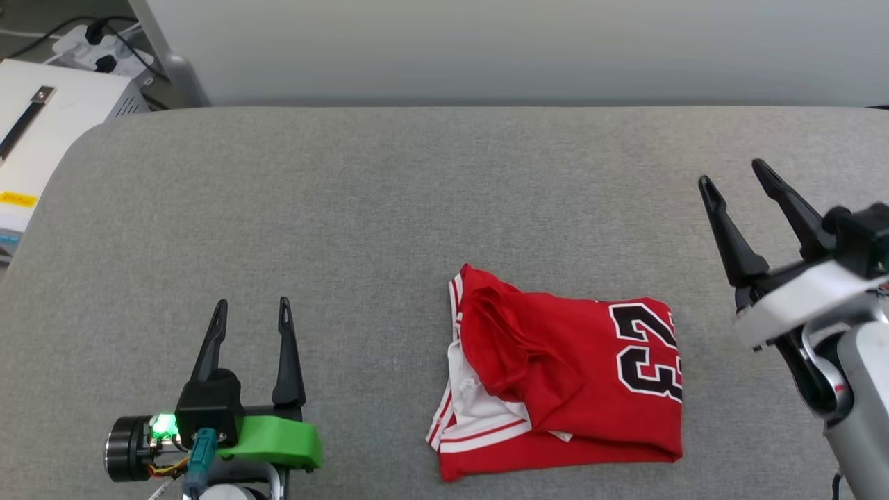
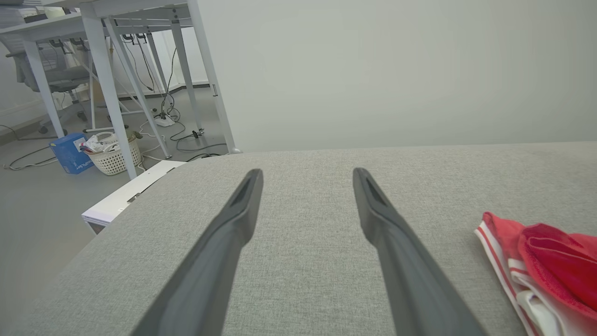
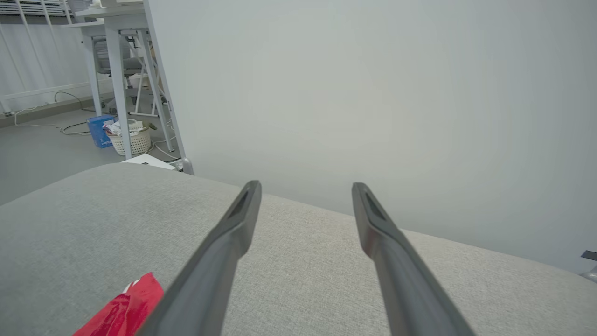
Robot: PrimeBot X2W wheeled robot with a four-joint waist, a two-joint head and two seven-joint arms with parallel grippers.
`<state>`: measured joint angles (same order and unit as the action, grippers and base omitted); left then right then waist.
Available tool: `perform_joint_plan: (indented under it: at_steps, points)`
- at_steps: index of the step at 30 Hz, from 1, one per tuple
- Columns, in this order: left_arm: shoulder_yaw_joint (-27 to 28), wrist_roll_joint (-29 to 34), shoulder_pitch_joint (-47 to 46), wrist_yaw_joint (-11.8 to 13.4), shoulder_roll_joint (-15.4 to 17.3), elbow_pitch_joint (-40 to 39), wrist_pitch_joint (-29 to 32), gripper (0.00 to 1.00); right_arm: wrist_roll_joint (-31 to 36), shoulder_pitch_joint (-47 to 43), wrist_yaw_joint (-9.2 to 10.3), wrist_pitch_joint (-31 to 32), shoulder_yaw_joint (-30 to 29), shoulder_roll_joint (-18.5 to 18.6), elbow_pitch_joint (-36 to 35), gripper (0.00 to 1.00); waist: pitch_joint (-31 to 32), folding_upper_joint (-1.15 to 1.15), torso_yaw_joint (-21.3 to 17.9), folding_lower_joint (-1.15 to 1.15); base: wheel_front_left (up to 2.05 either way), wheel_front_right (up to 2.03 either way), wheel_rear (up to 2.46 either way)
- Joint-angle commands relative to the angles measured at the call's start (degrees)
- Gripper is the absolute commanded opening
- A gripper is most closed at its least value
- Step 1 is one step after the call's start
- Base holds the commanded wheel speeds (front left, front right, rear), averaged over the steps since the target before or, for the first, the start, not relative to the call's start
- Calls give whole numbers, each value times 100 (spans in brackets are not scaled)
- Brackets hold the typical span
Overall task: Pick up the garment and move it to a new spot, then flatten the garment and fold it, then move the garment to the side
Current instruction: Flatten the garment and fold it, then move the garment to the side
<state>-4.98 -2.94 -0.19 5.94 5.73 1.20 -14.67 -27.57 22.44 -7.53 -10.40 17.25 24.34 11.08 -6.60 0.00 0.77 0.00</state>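
Nearest the robot, at the front left of the grey woven-fabric padded surface (image 1: 347, 208), the left gripper (image 1: 253, 303) with its green plastic bracket hovers with its two long dark fingers (image 2: 219, 242) spread apart and nothing between them. To its right, well apart from it, the garment (image 1: 576, 375), a red soft-fabric T-shirt with white sleeves, lies near the front edge of the surface, folded into a rough rectangle. A black number 23 outlined in white faces up at its right end; a white sleeve and red-and-white striped trim protrude along its left and lower-left edges, and the upper layer is rumpled there. The left wrist view shows that striped edge (image 2: 536, 261) lying flat on the fabric. Farther back and to the right, the right gripper (image 1: 731, 173) is raised, clear of the garment, fingers parted and gripping nothing; a red corner (image 3: 123, 308) shows below it. Beyond the surface's rear edge stands a plain pale grey panel (image 1: 486, 48). At the far left sit a white rectangular box (image 1: 42, 132) and a power strip (image 1: 97, 45). Behind those are white-legged tables (image 2: 107, 84), a cream perforated basket (image 2: 114, 156) and a blue carton (image 2: 70, 154) on the floor.
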Motion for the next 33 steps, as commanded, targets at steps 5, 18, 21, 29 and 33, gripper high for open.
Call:
perform_joint_plan:
  at_steps: [5,18,21,29,33]
  points:
    - [20,51,221,-33,44,-117,-33,100,587,-745,4,-271,-792,-500,-234,100,193,0,-168,0,0,0,0]
    - [40,4,514,-57,28,-275,-33,100,1055,-2127,4,-388,-1400,-1356,-757,100,337,0,-208,0,0,0,0]
    - [37,-13,556,-64,18,-283,-33,100,1146,-2307,4,-391,-1409,-1418,-782,100,352,0,-196,0,0,0,0]
    - [33,7,569,-48,10,-268,-33,100,1331,-2324,4,-375,-1433,-1408,-851,100,342,0,-163,0,0,0,0]
    - [14,16,531,-48,0,-261,-33,100,1354,-2022,4,-333,-1471,-1250,-986,100,315,0,-125,0,0,0,0]
